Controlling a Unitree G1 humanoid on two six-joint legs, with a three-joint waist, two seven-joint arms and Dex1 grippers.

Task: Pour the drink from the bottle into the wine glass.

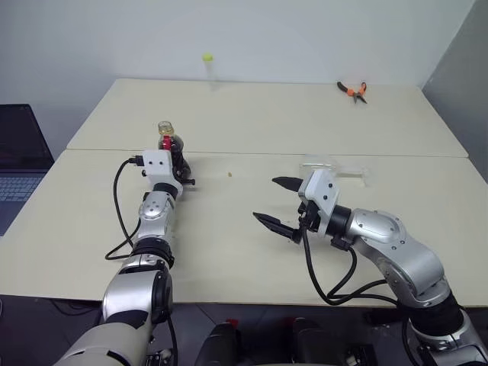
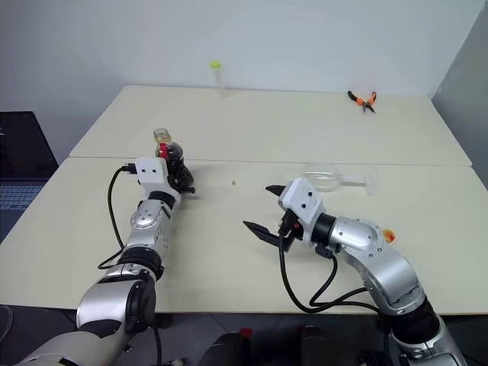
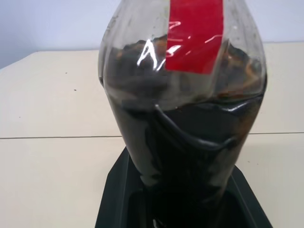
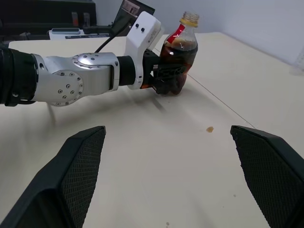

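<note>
From the head views, two pale tables [image 1: 252, 252] are standing pushed together against a white wall, a seam running between them. The bottle [image 1: 171, 146] is standing upright just on the near table's far edge, toward its left side, and the left gripper [image 1: 181, 171] is clamping its lower body. The wine glass [image 2: 335, 178] is lying on its side on the near table, close to that seam, right of centre. The right gripper [image 1: 279, 203] is hovering near the glass with fingers spread wide, holding nothing. Orange-handled pliers [image 1: 353, 91] are lying near the far right corner; a thin clear tube [image 1: 207, 69] is standing at the far edge. A laptop [image 1: 19, 164] is sitting off the left side.

In the left wrist view, the drink [image 3: 190, 137] is filling the bottle's lower body between black fingers [image 3: 116, 190].

In the right wrist view, the open fingers [image 4: 71, 171] are framing the held bottle across bare tabletop.
</note>
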